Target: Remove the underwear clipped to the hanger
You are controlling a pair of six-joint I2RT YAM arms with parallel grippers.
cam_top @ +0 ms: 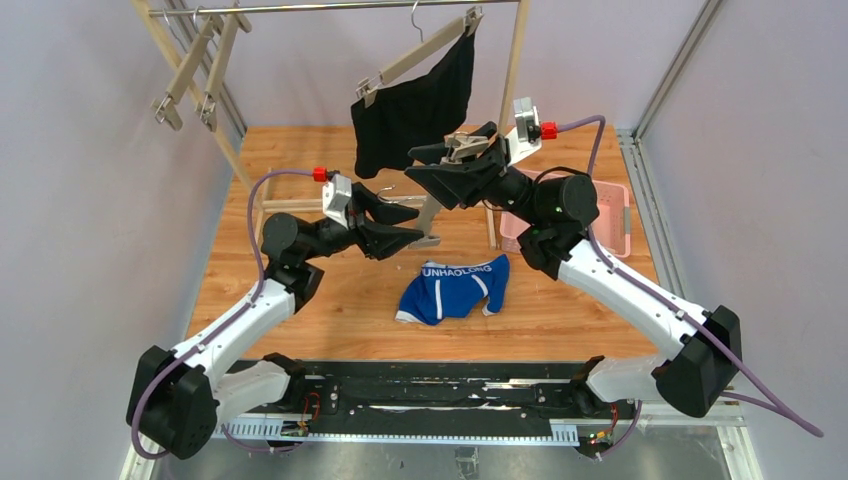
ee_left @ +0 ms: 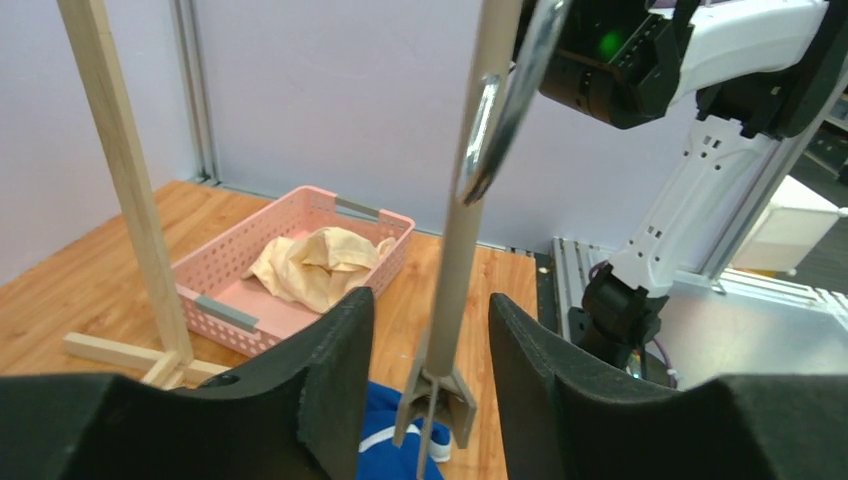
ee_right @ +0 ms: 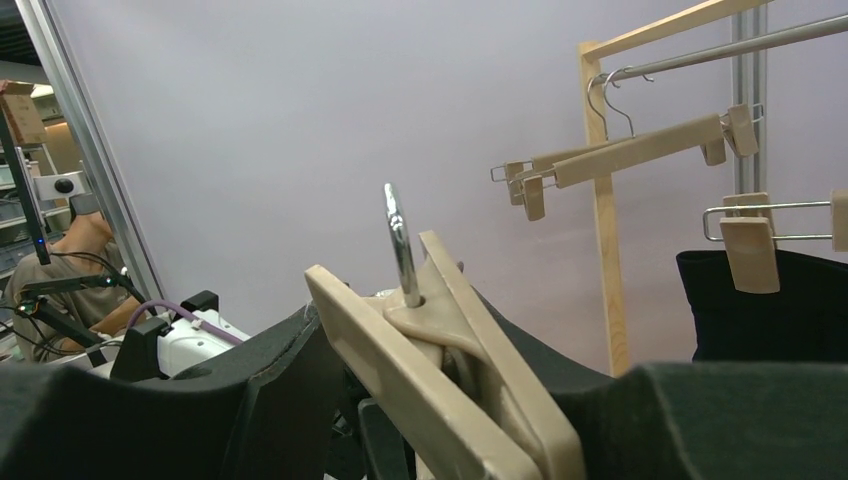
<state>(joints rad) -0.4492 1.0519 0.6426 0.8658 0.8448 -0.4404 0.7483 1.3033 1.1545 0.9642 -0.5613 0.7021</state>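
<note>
My left gripper (ee_left: 430, 330) released, fingers straddling loose hanger (ee_left: 455, 260). Blue briefs (cam_top: 455, 290) on table (cam_top: 300, 300), waistband reads UNHAOLONG. Black briefs (cam_top: 415, 110) clipped to rail hanger (cam_top: 420, 55). My right gripper (cam_top: 440, 160) clamps loose hanger. Cream briefs (ee_left: 315, 265) in basket (ee_left: 230, 300).

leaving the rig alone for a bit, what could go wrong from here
The hanger in the right tool could twist out if the left tool, open around its lower end, pinches off-centre. The right arm sits close to the clipped black underwear and might snag it.
</note>
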